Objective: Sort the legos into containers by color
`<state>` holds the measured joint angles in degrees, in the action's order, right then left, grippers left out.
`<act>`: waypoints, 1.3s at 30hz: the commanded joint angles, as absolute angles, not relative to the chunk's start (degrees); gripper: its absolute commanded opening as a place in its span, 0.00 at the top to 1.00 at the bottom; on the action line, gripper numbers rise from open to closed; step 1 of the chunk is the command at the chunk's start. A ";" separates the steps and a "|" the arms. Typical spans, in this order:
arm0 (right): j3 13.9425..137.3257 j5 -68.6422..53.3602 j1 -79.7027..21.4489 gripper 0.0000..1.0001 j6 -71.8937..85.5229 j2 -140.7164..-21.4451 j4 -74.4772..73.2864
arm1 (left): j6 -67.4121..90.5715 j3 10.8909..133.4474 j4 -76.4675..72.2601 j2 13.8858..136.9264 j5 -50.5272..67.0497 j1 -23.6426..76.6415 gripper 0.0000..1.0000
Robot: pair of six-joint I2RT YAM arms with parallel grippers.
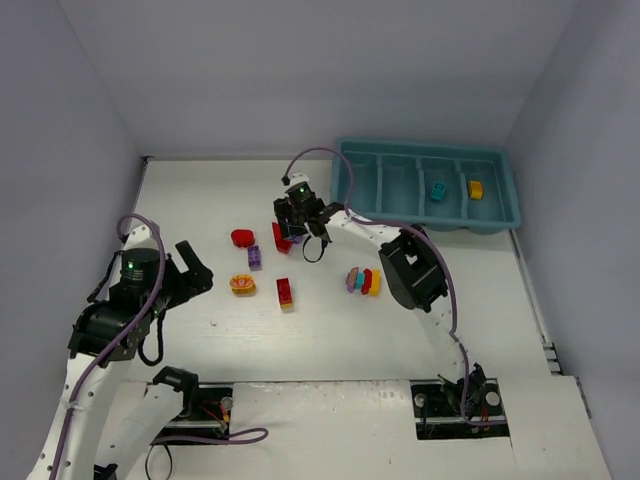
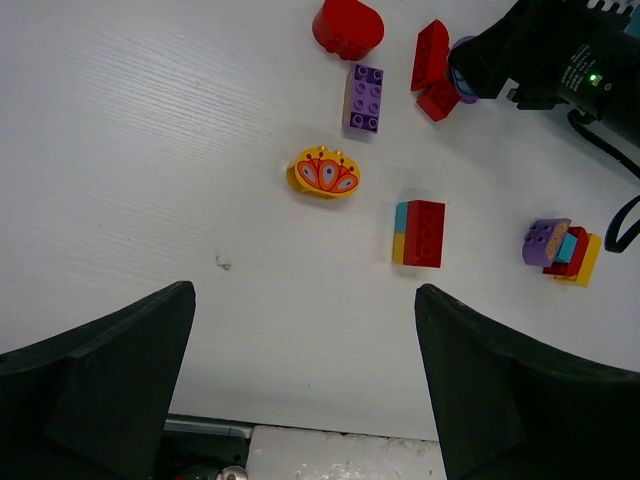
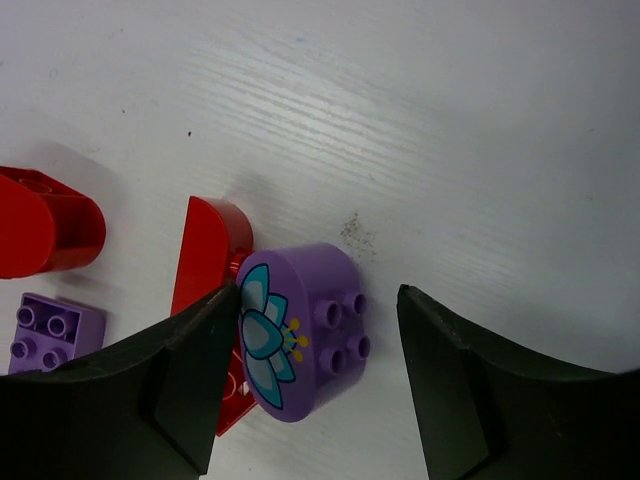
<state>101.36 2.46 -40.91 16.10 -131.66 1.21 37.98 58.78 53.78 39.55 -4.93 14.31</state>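
My right gripper (image 1: 297, 222) (image 3: 318, 310) is open and low over the table, its jaws on either side of a purple rounded lego with a flower print (image 3: 305, 330). The left finger touches the lego's printed face; the right finger stands apart from it. A red lego (image 3: 205, 270) lies against the purple one. My left gripper (image 1: 195, 265) (image 2: 303, 300) is open and empty, near the front left. The teal tray (image 1: 430, 150) at the back right holds a cyan lego (image 1: 438, 191) and a yellow lego (image 1: 475, 189) in separate compartments.
Loose on the table: a red rounded lego (image 1: 242, 238), a purple brick (image 1: 255, 257), a yellow-orange rounded lego (image 1: 242, 285), a red, yellow and cyan stack (image 1: 285, 292) and a multicoloured cluster (image 1: 364, 281). Grey walls close in the left, back and right.
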 commanded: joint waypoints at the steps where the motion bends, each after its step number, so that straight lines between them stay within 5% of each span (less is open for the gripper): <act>1: 100.28 2.02 -41.48 0.40 15.91 -129.90 2.28 | 38.58 60.29 53.08 39.29 -5.62 14.68 0.16; 7: 98.53 2.29 -41.48 0.53 15.91 -129.38 2.46 | 38.15 60.82 54.14 38.76 -6.06 14.68 0.16; 11: 97.56 2.55 -41.48 0.85 15.12 -127.63 2.90 | 37.79 61.78 54.58 38.85 -6.50 14.68 0.16; 14: 97.03 2.64 -41.48 1.00 14.50 -124.47 2.99 | 37.62 62.49 55.37 38.94 -7.21 14.68 0.16; 20: 94.67 6.05 -40.08 1.00 10.11 -112.45 2.99 | 38.14 64.25 56.86 38.06 -10.02 14.59 0.16; 29: 89.91 7.38 -23.13 0.99 7.65 -99.85 2.81 | 39.73 66.97 56.87 39.64 -9.59 14.68 0.16; 39: 97.90 0.71 -10.46 0.96 6.51 -111.43 3.25 | 36.83 64.34 52.65 42.36 -3.26 14.68 0.16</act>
<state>94.15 3.57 -10.39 8.25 -107.85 1.91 37.98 64.66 56.58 41.23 -6.15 14.31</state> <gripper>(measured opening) 0.438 0.840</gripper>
